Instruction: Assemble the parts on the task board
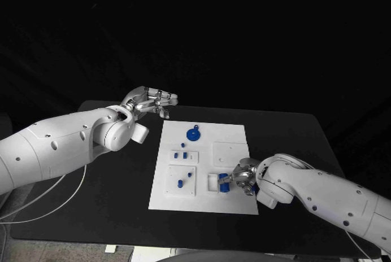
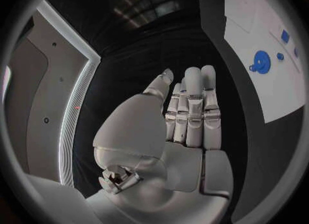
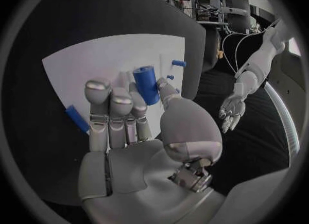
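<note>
The white task board (image 1: 232, 202) lies in the middle of the black table. My right hand (image 1: 243, 177) is over its near right corner and pinches a blue cylinder (image 3: 147, 84) between thumb and a finger, low over the board (image 3: 77, 64). A blue bar (image 3: 76, 118) lies beside the fingers. A round blue part (image 1: 193, 134) sits on the board's far half, with small blue pieces (image 1: 181, 155) and pegs (image 1: 180, 183) nearer. My left hand (image 1: 151, 101) hovers past the board's far left corner, fingers straight, holding nothing (image 2: 190, 110).
The black table (image 1: 289, 138) extends well beyond the board on both sides. My left forearm (image 1: 73, 140) reaches across the table's left part. White cables (image 1: 49, 197) hang at the near left edge.
</note>
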Controlling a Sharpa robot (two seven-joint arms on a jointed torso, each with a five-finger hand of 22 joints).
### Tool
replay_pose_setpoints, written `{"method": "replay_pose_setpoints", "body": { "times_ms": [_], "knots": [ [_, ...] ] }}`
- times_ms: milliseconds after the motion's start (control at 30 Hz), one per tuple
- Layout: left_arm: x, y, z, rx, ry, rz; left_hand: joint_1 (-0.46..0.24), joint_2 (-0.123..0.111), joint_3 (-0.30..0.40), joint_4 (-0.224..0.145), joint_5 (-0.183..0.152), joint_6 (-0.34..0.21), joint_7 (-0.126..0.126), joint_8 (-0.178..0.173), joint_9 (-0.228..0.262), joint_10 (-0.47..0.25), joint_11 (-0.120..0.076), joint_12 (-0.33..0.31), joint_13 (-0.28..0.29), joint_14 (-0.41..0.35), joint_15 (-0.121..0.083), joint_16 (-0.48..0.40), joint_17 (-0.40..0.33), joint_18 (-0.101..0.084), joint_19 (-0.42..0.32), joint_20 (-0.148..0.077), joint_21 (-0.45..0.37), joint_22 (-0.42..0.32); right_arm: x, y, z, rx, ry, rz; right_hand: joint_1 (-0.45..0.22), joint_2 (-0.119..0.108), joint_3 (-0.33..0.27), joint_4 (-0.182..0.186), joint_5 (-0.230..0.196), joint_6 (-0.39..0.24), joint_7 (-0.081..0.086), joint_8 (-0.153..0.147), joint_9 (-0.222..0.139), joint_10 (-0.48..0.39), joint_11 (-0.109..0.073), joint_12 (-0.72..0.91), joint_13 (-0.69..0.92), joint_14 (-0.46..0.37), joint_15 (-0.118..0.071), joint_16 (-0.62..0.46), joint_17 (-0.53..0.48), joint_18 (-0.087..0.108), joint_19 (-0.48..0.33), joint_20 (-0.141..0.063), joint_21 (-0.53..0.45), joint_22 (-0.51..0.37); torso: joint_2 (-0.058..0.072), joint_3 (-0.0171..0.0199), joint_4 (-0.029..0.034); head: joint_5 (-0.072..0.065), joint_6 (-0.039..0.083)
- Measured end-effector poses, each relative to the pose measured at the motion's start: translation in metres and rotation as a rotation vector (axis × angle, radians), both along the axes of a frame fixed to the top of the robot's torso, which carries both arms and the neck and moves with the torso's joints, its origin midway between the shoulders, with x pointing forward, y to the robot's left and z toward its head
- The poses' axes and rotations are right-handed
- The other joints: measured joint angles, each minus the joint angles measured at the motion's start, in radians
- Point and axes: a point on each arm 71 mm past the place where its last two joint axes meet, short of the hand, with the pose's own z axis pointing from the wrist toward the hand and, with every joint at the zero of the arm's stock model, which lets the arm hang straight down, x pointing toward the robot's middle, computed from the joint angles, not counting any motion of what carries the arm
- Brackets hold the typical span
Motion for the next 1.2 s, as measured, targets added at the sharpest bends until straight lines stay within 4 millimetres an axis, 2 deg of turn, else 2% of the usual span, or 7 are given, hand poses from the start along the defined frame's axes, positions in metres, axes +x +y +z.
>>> {"method": "replay_pose_setpoints", "body": {
  "times_ms": [567, 900, 1200],
  "knots": [
    [0.0, -0.001, 0.0, 0.0, 0.005, -0.006, 0.0, 0.0, -0.003, 0.003, 0.0, 0.0, 0.0, 0.0, 0.0, 0.0, 0.0, 0.0, 0.0, 0.0, 0.0, -0.006, 0.001, 0.0, 0.0, 0.0, -0.004, 0.005, 0.003, 0.012, -0.003, 0.009, 0.025, 0.011, -0.005, 0.005, -0.007, 0.013, 0.0, 0.004, -0.002, -0.001, -0.005, -0.004, -0.003, -0.014, -0.007, 0.0, 0.0, -0.011, -0.004, 0.0, -0.004, -0.004, 0.0, 0.0, 0.001, -0.0006, 0.0, 0.005, -0.002],
    [0.0, -0.002, -0.001, -0.001, 0.008, -0.009, 0.0, 0.0, -0.003, 0.003, 0.0, 0.0, 0.0, 0.0, 0.0, -0.004, 0.004, 0.0, 0.0, 0.0, 0.0, -0.006, 0.001, -0.001, 0.0, 0.0, -0.008, 0.006, 0.006, 0.021, -0.007, -0.002, 0.024, 0.029, -0.005, 0.005, -0.007, 0.013, 0.0, 0.004, -0.002, -0.001, -0.005, -0.004, -0.003, -0.013, -0.007, 0.0, 0.0, -0.011, -0.005, 0.0, -0.004, -0.004, 0.0, 0.0, 0.001, 0.0005, 0.0001, 0.011, -0.002],
    [0.0, -0.002, -0.001, 0.0, 0.011, -0.01, 0.0, 0.0, -0.005, 0.005, 0.0, 0.0, 0.0, 0.0, 0.0, -0.004, 0.004, 0.0, 0.0, 0.0, 0.0, -0.006, 0.001, -0.001, 0.0, 0.0, -0.012, 0.007, 0.009, 0.024, -0.01, -0.018, 0.013, 0.032, -0.005, 0.005, -0.008, 0.013, 0.0, 0.004, -0.002, -0.001, -0.006, -0.004, -0.003, -0.014, -0.007, 0.0, 0.0, -0.016, -0.005, 0.0, -0.004, -0.004, 0.0, 0.001, 0.001, 0.0005, -0.0003, 0.016, 0.001]
  ]
}}
